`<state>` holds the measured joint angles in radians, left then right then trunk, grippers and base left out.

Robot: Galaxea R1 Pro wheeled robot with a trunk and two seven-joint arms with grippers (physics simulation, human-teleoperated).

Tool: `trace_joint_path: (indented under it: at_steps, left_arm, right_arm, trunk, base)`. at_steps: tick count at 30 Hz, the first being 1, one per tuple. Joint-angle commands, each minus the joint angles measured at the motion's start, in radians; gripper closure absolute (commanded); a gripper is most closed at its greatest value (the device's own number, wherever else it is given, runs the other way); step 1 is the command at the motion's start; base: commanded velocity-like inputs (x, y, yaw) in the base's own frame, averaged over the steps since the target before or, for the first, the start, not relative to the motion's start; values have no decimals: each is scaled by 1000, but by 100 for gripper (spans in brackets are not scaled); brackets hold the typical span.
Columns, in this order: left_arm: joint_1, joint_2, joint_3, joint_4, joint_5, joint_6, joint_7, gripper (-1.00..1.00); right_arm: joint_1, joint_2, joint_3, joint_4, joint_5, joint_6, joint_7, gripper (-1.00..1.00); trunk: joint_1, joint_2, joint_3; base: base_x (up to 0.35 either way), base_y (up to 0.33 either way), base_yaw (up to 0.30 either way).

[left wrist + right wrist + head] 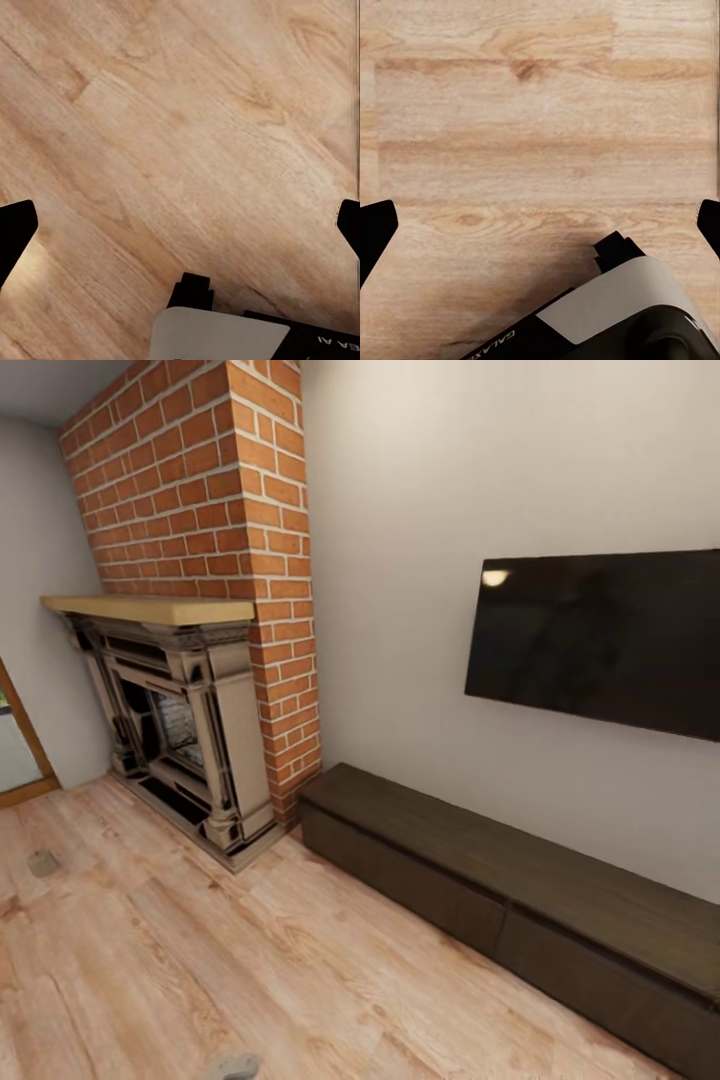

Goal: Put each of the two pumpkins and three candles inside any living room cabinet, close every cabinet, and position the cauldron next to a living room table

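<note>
The pale wood plank floor (180, 960) runs from wall to wall, and a plain white wall (420, 490) rises behind everything. At about ten o'clock a red brick chimney breast (200, 480) climbs out of sight, with an ornate beige fireplace surround (190, 730) at its foot under a light wood mantel shelf (150, 608).

From the centre down toward four o'clock stretches the cabinet (520, 905), long, low and dark brown, its grain just visible along the flat top. Its wide fronts carry no handles and sit flush, so every drawer looks closed. Its far end stands just beside the brick, and it runs along the wall. Above it, at three o'clock, a black flat television (600, 640) hangs on the wall, catching a small spot of light.

At nine o'clock a small grey-brown stub (43, 862) lies on the floor, well apart from the cabinet; it could be a candle, though it is too small to be sure. Another greyish shape (235, 1067) sits at six o'clock, cut off by the edge.

The left gripper (180, 225) hangs over bare planks with its dark fingertips (15, 229) spread wide and nothing between them. The right gripper (540, 225) hangs likewise, fingertips (376, 225) spread wide apart.
</note>
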<state>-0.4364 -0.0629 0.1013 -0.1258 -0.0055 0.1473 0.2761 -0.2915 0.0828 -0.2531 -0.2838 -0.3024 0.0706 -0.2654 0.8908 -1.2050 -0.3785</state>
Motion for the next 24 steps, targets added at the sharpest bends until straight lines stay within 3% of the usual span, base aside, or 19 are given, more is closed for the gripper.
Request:
trace_joint_path:
  at_steps: [1,24]
  left_arm:
    - [0,0,0,0,0,0,0,-100]
    - [0,0,0,0,1,0,0,-100]
  right_arm:
    - [0,0,0,0,0,0,0,-100]
    - [0,-1,0,0,-1,3,0,-100]
  trunk:
    - [0,0,1]
    - [0,0,11]
  base:
    - [0,0,-279]
    - [0,0,-279]
